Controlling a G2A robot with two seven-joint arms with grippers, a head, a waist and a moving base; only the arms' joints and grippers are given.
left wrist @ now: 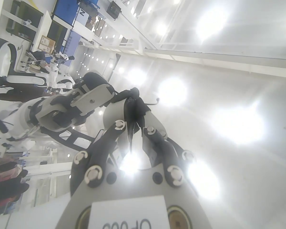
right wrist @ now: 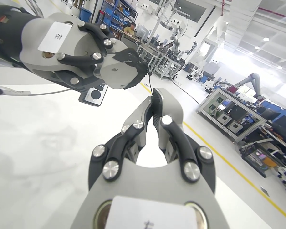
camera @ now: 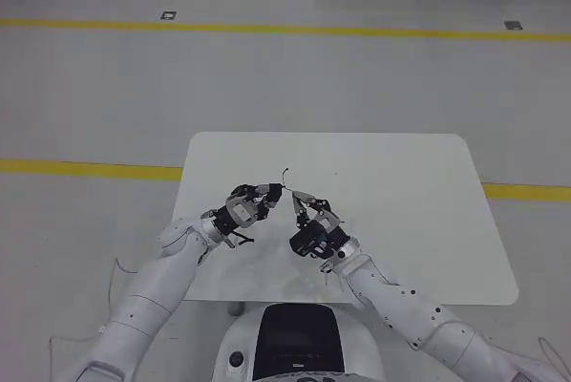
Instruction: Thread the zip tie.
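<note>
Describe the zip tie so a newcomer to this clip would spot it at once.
Above the white table the two grippers meet tip to tip. The zip tie is the thin black strand bridging the left gripper and right gripper, both shut on it. Unlike the bulky grey fingers, it is wire-thin, with one end curling free.

Table: white, matt, smooth.
Zip tie: thin black plastic.
Right gripper: matt grey shells, black plastic links, bright metal rivets, ribbed rubber pads.
Left gripper: same build, tips wrapped in matt black tape.
</note>
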